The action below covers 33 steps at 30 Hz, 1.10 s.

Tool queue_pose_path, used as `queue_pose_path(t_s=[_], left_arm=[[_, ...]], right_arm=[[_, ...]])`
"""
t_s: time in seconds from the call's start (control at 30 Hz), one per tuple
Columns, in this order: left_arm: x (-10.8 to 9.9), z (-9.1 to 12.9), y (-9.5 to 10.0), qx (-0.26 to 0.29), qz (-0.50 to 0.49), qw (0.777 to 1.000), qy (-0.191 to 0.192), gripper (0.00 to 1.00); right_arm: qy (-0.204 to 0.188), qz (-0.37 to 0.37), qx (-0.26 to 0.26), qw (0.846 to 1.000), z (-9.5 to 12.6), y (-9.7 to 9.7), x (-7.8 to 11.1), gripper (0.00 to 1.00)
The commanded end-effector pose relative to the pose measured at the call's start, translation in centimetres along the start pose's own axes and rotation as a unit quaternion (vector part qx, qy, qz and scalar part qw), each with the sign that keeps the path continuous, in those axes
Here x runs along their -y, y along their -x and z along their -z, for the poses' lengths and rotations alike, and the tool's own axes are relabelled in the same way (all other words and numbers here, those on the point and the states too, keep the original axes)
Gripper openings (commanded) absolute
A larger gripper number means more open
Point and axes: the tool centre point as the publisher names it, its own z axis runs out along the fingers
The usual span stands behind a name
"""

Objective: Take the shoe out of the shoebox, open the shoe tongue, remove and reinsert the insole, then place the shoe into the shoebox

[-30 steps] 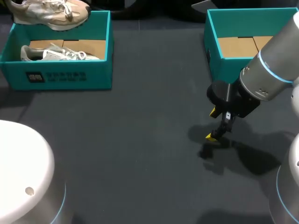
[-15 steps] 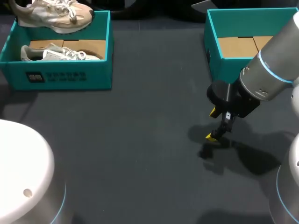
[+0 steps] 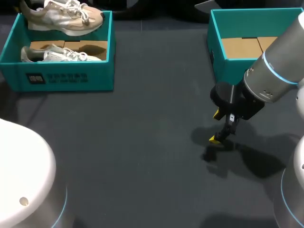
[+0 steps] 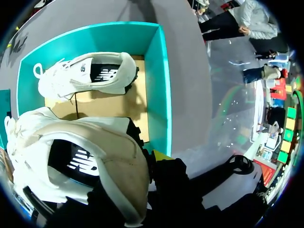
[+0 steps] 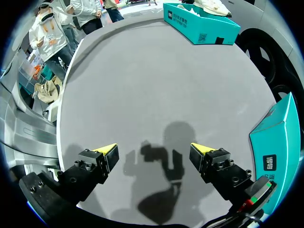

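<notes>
My left pincer [image 4: 157, 158] is clamped on the shoe [image 3: 61, 16], held over the far wall of the box [image 3: 66, 78], while my right pincer [image 5: 154, 154] gapes empty; a thin grip could let it fall.

Left arm: in the head view, your left arm [image 3: 23, 166] shows only as a white housing at the near left corner of the table [image 3: 142, 142].
Left gripper: your left gripper [image 4: 159, 166] grips the shoe [image 4: 90, 156] at its heel end. One yellow tip [image 4: 161, 155] shows beside the heel, and the shoe hides the other.
Right arm: your right arm [image 3: 273, 78] comes in from the table's right edge, its wrist angled down toward the surface.
Right gripper: your right gripper [image 3: 216, 127] hangs well above the table, right of the middle, with its yellow tips spread wide apart.
</notes>
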Motion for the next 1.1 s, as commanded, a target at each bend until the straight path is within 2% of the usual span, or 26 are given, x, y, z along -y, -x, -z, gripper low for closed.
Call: queue_pose_path(t_s=[0.03, 0.23, 0.47, 1.1], left_arm=[[-1.3, -1.6, 0.2, -0.009, 0.004, 1.000, -0.017, 0.00], [-1.6, -3.5, -0.2, -0.015, 0.010, 0.999, -0.031, 0.00], [-1.6, -4.7, -0.2, -0.017, 0.008, 0.999, -0.041, 0.00], [-1.2, -8.8, 1.5, -0.031, 0.010, 0.997, -0.069, 0.00]], right_arm=[[0.000, 0.000, 0.002, 1.000, -0.1, -0.2, 0.1, 1.00], [0.000, 0.000, 0.002, 1.000, -0.1, -0.2, 0.1, 1.00], [0.000, 0.000, 0.002, 1.000, -0.1, -0.2, 0.1, 1.00], [0.000, 0.000, 0.002, 1.000, -0.1, -0.2, 0.1, 1.00]])
